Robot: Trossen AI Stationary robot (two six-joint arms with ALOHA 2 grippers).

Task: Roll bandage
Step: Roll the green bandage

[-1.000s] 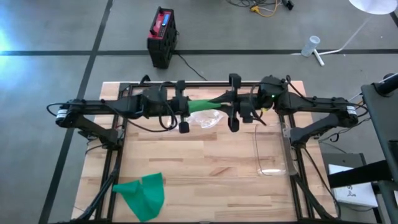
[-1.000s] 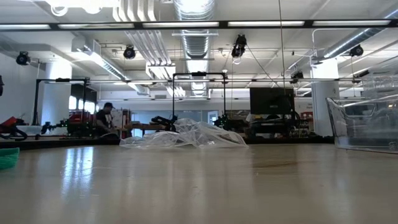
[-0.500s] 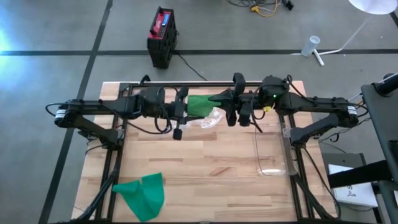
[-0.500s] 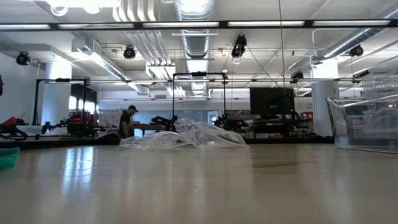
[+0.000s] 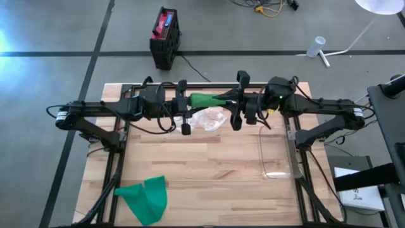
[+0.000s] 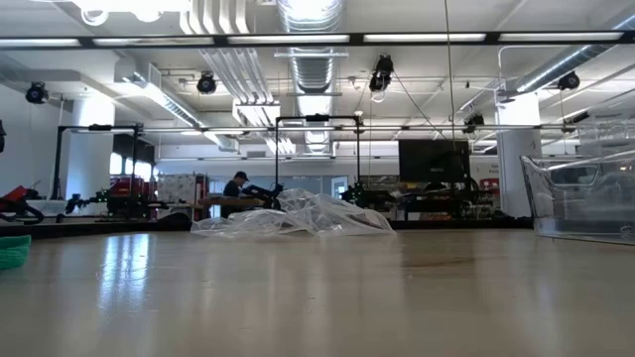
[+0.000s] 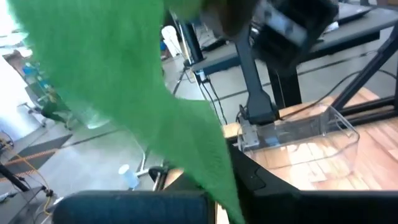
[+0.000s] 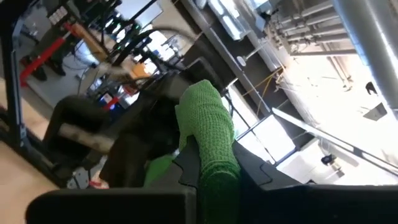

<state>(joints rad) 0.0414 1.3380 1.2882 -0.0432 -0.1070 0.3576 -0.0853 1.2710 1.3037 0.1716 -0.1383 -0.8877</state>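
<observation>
A green bandage point(image 5: 204, 99) is stretched in the air over the table's far middle, between my two grippers. My left gripper point(image 5: 185, 104) is shut on its left end and my right gripper point(image 5: 235, 104) on its right end, both pointing level toward each other. In the left wrist view the bandage point(image 7: 124, 93) fans out wide from the fingers; in the right wrist view it point(image 8: 205, 124) is bunched into a thick strand. A second green bandage point(image 5: 145, 197) lies crumpled flat on the table's near left corner. My left gripper pinches the bandage's left end point(image 7: 229, 198) between its two fingers, coming level from the table's left. The cloth is gathered at the fingers and widens beyond them, lifted clear of the table. My right gripper pinches the bandage's right end point(image 8: 214, 177) between its two fingers, level from the table's right. The cloth is bunched into several layers there and runs on toward the left gripper, clear of the table.
A crumpled clear plastic bag point(image 5: 209, 119) lies on the table under the held bandage, also in the low view point(image 6: 298, 216). A clear plastic bin point(image 5: 275, 155) stands at the right. A person moves about in the room far behind the table.
Both grippers have stayed where they were and have turned slightly at the wrists. The stretch of bandage between them spread wide half a second ago and is now narrow again.
</observation>
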